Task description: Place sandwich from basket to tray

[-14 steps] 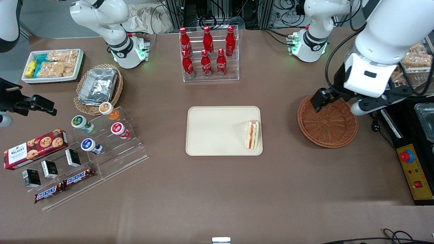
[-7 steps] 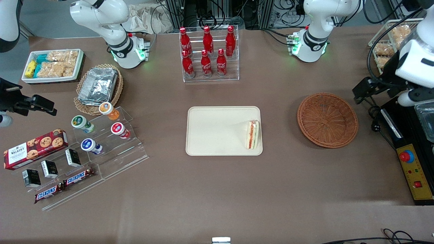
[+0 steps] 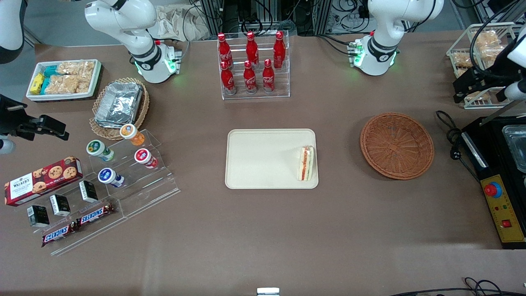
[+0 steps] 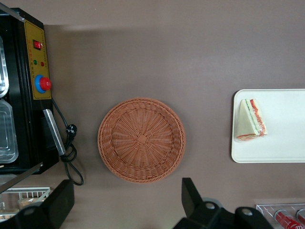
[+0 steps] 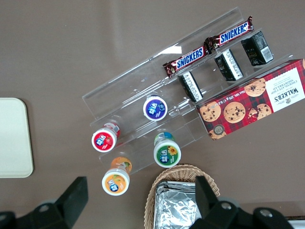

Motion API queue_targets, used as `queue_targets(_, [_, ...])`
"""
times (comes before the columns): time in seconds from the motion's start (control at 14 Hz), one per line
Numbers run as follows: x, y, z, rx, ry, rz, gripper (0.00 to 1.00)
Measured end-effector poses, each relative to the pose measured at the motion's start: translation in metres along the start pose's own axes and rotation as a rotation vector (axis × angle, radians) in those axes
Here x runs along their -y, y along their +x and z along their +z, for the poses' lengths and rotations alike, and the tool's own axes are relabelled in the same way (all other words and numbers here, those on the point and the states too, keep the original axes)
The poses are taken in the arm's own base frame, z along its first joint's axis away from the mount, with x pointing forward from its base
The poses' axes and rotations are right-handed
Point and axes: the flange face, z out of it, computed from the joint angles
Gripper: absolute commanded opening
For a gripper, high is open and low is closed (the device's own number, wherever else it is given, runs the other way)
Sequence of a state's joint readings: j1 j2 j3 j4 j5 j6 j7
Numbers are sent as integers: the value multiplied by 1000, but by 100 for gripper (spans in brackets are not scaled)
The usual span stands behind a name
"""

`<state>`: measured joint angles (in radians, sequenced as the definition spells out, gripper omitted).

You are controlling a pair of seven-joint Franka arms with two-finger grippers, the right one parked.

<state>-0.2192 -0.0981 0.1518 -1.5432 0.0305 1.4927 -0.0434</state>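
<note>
The sandwich lies on the cream tray, at the tray's end nearest the basket, with its red and green filling edge showing. The reddish-brown wicker basket is empty. The left arm's gripper is high up at the working arm's end of the table, past the basket, in front of a wire rack. It is open and empty. In the left wrist view its spread fingers frame the gripper's midpoint beside the empty basket, with the sandwich on the tray.
A clear rack of red cola bottles stands farther back than the tray. A wire rack of snacks, a black control box with a red button and a cable are near the gripper. A foil-tray basket and snack stand lie toward the parked arm's end.
The left arm has drawn away from above the basket toward the working arm's end of the table and farther back. The sandwich has stayed on the tray.
</note>
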Motion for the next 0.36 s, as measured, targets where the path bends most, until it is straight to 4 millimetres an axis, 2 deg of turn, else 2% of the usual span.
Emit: queue_targets(0.36, [-1, 0, 0, 1, 0, 9, 100])
